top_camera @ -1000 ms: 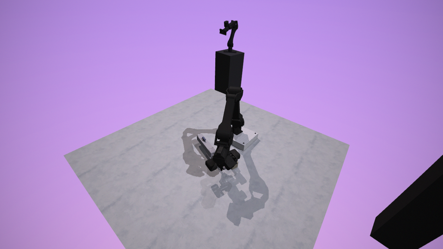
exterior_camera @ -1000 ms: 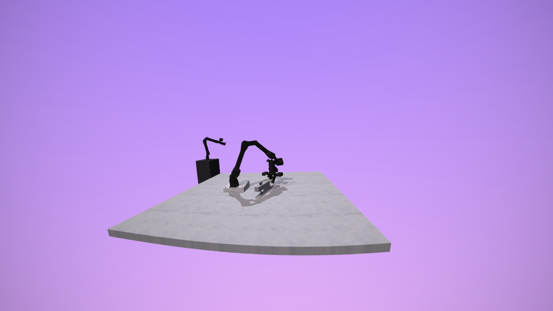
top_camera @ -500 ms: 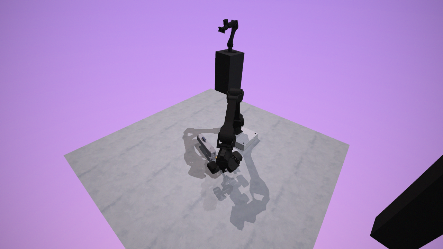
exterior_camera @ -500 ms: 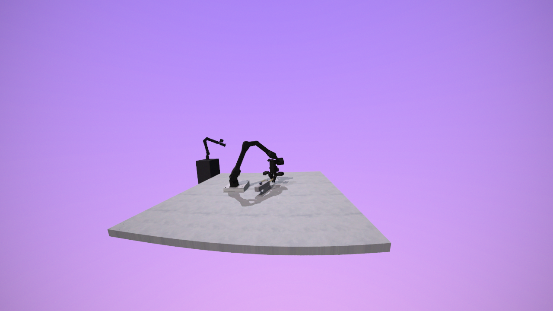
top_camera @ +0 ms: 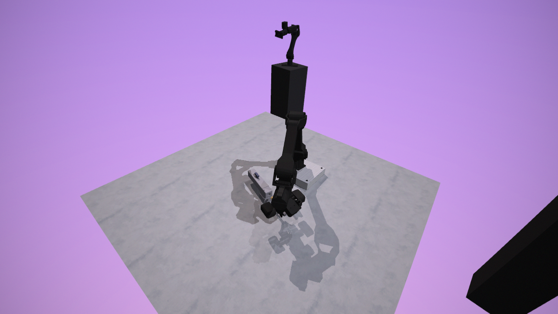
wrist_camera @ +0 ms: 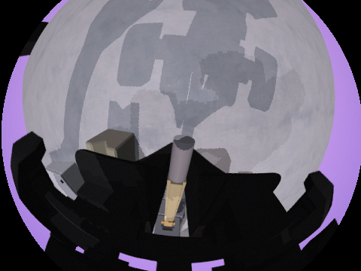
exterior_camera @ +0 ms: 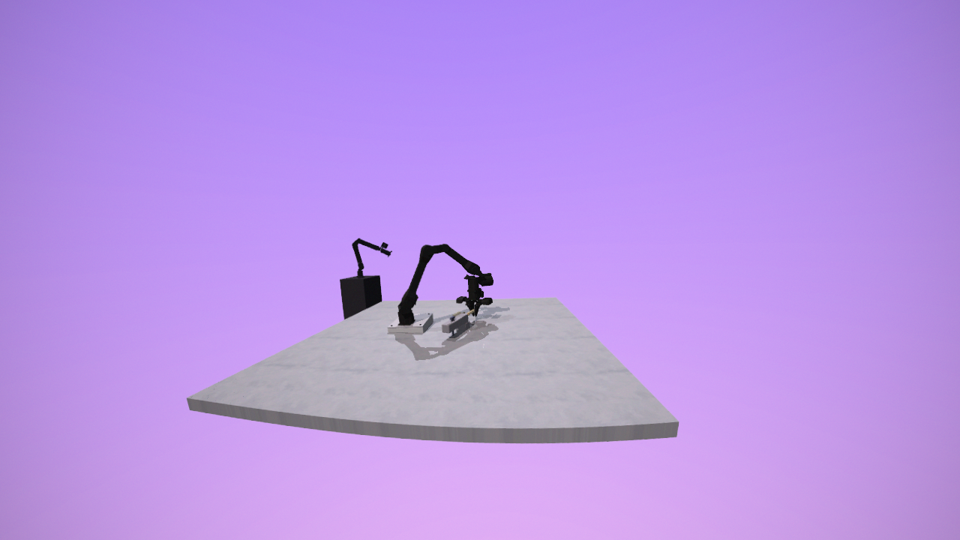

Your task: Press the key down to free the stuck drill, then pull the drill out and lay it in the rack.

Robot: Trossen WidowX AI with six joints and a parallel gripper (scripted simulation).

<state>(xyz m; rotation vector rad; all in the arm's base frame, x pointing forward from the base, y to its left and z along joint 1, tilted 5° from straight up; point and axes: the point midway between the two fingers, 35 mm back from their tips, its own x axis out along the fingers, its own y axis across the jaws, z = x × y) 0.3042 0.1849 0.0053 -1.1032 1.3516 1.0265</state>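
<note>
Pointing its grey end (wrist_camera: 182,158) outward — tan shank (wrist_camera: 175,196) toward the grey block (top_camera: 259,183) (exterior_camera: 456,323) — the drill (wrist_camera: 180,169) sits clamped in the claw (top_camera: 281,214) (exterior_camera: 475,314) (wrist_camera: 179,147).

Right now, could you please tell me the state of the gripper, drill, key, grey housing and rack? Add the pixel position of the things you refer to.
Gripper (top_camera: 281,215) (exterior_camera: 475,314) (wrist_camera: 179,147): shut on the drill.
Drill (top_camera: 271,198) (exterior_camera: 469,313) (wrist_camera: 180,165): held, tan tapered end exposed; whether fully clear of the housing, I can't tell.
Key (top_camera: 256,175) (exterior_camera: 452,318): protruding above the housing; whether pressed, unclear.
Grey housing (top_camera: 259,183) (exterior_camera: 456,325) (wrist_camera: 159,227): raised off the table.
Rack (wrist_camera: 113,138): partly hidden, drill not in it.
</note>
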